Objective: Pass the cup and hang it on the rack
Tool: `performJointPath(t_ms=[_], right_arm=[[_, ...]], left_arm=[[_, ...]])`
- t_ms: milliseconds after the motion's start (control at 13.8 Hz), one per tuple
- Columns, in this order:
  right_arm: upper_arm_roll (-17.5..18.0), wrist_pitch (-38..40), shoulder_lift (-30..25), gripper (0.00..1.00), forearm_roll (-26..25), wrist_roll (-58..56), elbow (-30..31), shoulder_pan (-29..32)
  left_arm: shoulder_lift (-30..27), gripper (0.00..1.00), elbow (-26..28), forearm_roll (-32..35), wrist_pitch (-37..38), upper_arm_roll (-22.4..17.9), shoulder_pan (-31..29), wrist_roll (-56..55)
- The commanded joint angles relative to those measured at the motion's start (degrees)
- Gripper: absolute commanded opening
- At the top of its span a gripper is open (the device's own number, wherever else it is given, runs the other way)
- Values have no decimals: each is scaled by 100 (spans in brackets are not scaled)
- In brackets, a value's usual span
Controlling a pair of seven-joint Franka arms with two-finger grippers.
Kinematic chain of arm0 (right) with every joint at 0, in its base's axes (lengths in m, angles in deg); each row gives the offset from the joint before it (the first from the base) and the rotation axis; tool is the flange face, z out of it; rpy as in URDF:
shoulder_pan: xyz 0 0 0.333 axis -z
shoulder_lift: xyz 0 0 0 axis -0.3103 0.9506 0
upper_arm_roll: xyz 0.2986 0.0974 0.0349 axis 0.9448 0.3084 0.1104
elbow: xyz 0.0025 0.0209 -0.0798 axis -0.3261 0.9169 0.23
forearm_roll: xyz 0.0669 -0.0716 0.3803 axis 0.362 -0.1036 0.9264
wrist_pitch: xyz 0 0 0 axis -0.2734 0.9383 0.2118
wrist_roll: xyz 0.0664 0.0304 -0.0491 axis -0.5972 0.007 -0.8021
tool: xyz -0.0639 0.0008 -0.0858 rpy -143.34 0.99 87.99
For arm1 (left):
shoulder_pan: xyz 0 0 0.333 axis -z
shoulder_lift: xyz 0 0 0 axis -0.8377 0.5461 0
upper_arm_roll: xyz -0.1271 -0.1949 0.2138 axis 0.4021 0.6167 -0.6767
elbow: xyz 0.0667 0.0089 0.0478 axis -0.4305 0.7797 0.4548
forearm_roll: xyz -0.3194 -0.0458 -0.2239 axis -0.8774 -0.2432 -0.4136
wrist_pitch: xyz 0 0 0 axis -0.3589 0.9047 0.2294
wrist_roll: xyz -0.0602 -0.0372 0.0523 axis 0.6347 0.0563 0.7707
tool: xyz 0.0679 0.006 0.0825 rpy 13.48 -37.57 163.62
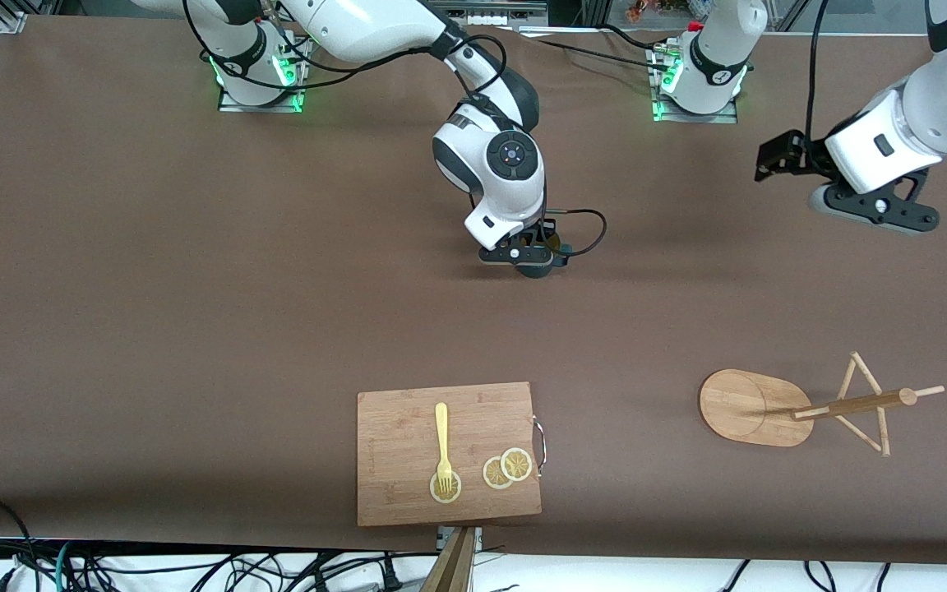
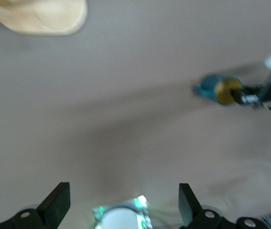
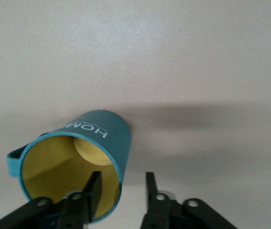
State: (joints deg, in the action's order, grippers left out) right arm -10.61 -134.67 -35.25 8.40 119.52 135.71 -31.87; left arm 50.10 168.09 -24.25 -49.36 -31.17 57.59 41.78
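A: Where does the right hand [image 1: 533, 261] stand, and how many cups are there?

B: One small teal cup with a mustard-yellow inside [image 3: 75, 162]. The right hand is low over the brown counter [image 1: 194, 288], its two fingers [image 3: 95, 193] part open astride the cup's rim, one inside the mouth, one outside the wall. Whether they press the wall cannot be told.

A: And the left hand [image 2: 121, 202]?

B: It hangs empty over the counter's end, fingers spread wide, moving.

A: What else lies about?

B: One light bamboo rack with an oval base [image 1: 757, 407], well apart from both hands. One rectangular wooden board [image 1: 408, 436] carries one yellow fork [image 1: 442, 444] and three lemon slices [image 1: 508, 469].
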Motion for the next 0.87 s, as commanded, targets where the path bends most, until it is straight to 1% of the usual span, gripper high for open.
performJointPath(t_ms=[0, 145, 217, 290, 434, 579, 797], right_arm=[[-92, 956, 11, 100, 21, 26, -799, 46], [-110, 1230, -217, 100, 4, -184, -810, 230], [-101, 1362, -340, 100, -23, -455, -810, 353], [-109, 1528, -411, 100, -23, -797, -810, 528], [-153, 1897, -682, 100, -32, -1526, -810, 888], [-223, 2231, -912, 100, -32, -2317, -810, 1293], [-285, 2619, -1210, 100, -40, -3075, -810, 1838]], left_arm=[[144, 100, -1, -629, 528, -12, -95, 572], [249, 100, 87, -816, 459, -21, -175, 1346], [276, 100, 175, -878, 233, -21, -175, 1758], [267, 100, 358, -983, -196, -21, -175, 2345], [250, 100, 919, -1202, -961, -21, -280, 3698], [232, 100, 1526, -1816, -1630, -21, -412, 4885], [241, 100, 2037, -2029, -2299, -3, -351, 6467]])
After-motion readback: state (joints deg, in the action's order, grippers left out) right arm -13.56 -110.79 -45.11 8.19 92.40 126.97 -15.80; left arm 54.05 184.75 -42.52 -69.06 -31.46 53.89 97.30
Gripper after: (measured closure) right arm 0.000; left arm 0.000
